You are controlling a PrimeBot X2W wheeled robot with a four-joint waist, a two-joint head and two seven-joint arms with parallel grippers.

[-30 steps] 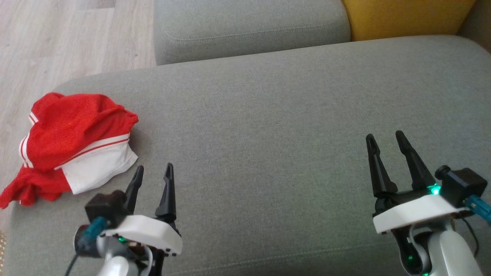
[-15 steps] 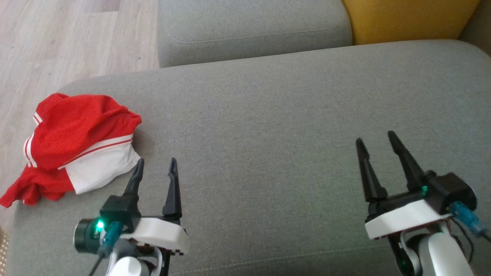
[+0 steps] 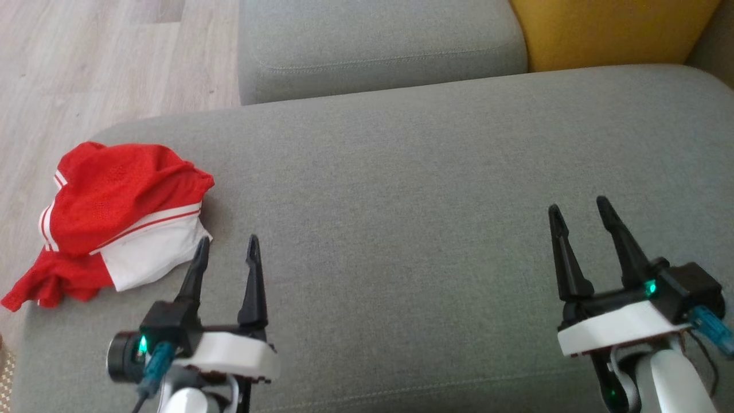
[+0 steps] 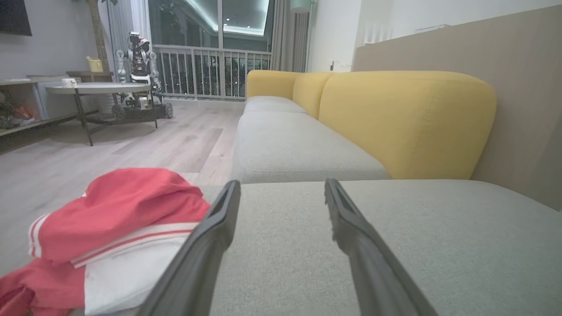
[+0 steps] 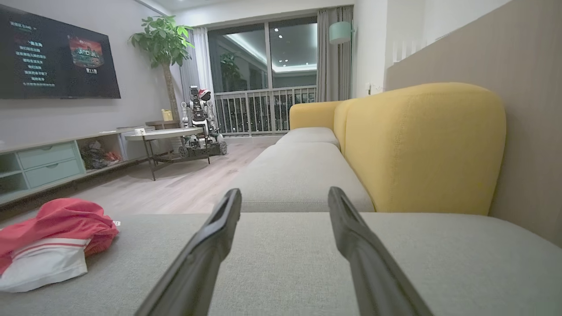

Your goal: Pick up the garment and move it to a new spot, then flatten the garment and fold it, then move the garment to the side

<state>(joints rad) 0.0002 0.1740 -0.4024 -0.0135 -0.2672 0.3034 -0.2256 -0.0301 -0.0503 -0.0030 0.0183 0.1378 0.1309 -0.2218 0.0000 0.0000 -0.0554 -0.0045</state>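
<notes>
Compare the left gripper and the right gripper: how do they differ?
The left gripper sits right beside the red and white garment; the right gripper is far from it, over bare grey cushion. The left gripper's fingers point nearly straight up the head view; the right gripper's lean left. Both are open and empty.

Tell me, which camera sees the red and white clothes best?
The head view: the whole garment lies crumpled, seen from above. The left wrist view has the garment close but partly behind a finger. The right wrist view shows the garment sideways at its left edge.
</notes>
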